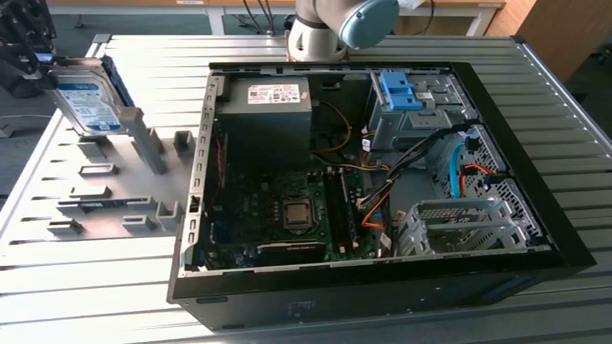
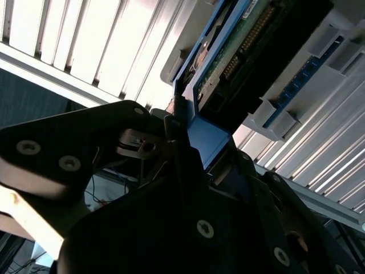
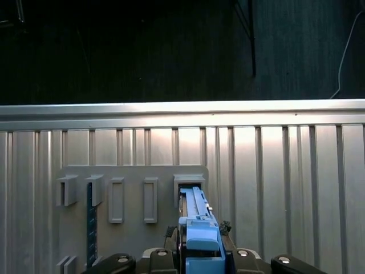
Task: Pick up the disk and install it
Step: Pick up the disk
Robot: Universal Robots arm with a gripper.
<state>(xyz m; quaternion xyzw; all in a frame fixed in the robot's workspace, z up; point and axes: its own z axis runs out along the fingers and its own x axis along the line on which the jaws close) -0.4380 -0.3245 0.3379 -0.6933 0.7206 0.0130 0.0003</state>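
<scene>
The disk (image 1: 88, 100), silver-grey with a white-and-blue label and a blue bracket, stands on edge, tilted, at the far end of the grey fixture plate (image 1: 96, 208) on the exterior view's left. My gripper (image 1: 43, 68) reaches it from above and is shut on its end. In the first wrist view the disk's blue bracket (image 3: 197, 225) sits between the fingers (image 3: 171, 232), its far end at a slot of the plate. The second wrist view shows the disk's green circuit board (image 2: 239, 48) above the gripper (image 2: 188, 140).
An open black computer case (image 1: 564, 236) lies on the slatted metal table, with a grey power supply (image 1: 277, 97), the motherboard, a bay with a bare blue latch (image 1: 397, 89) and a silver-grey drive cage (image 1: 459, 226). The arm's base (image 1: 320, 29) stands behind the case.
</scene>
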